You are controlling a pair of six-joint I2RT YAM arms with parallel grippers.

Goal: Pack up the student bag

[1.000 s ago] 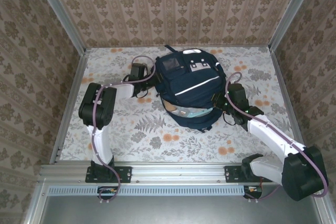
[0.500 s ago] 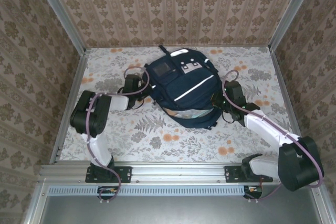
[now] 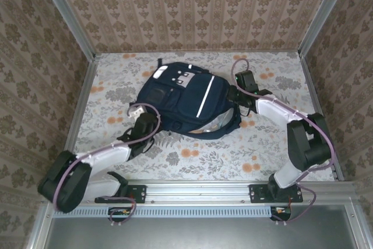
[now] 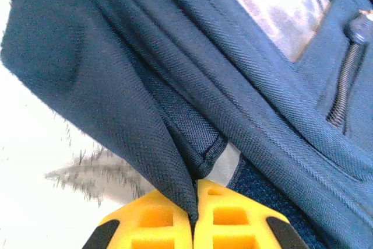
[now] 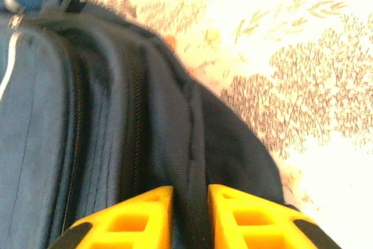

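Observation:
The navy-blue student bag lies on the floral table, turned so its grey-white patch points to the back left and its white stripe runs down the middle. My left gripper sits at the bag's near-left edge, shut on a fold of its navy fabric. My right gripper is at the bag's right side, its yellow fingers clamped on a thick ridge of the bag. A pale lining shows at the bag's open near edge.
The patterned tablecloth stretches in front of the bag. Metal frame rails and wallpapered walls close in the table on three sides. A zipper runs along the bag's pocket in the left wrist view.
The bag has rotated counter-clockwise and shifted left. My left arm swung down toward the near-left; my right arm moved to the back and slightly left, both still holding the bag.

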